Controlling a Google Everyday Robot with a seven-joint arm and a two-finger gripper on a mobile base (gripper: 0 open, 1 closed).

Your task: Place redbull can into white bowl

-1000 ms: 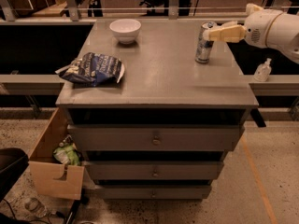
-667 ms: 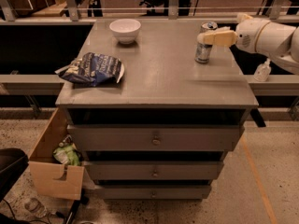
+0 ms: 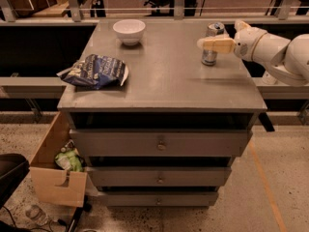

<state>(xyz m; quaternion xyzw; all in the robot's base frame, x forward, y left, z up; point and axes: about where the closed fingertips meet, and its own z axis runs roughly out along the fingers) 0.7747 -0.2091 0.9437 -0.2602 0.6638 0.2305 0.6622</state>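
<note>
The redbull can (image 3: 209,57) stands upright on the grey cabinet top (image 3: 164,81), at its back right. My gripper (image 3: 208,36) reaches in from the right at can height and is open. Its near cream finger (image 3: 215,45) lies across the front of the can and the other finger shows to the right of it. The can still rests on the surface. The white bowl (image 3: 129,31) sits empty at the back left of the top, well to the left of the can.
A dark blue snack bag (image 3: 94,71) lies on the front left of the top. Drawers fill the cabinet front. An open cardboard box (image 3: 55,178) stands on the floor at the lower left. A railing (image 3: 159,8) runs behind the cabinet.
My gripper has moved left from beside the can, so its near finger now reaches past the can across its front. The can, bowl and bag have not moved.
</note>
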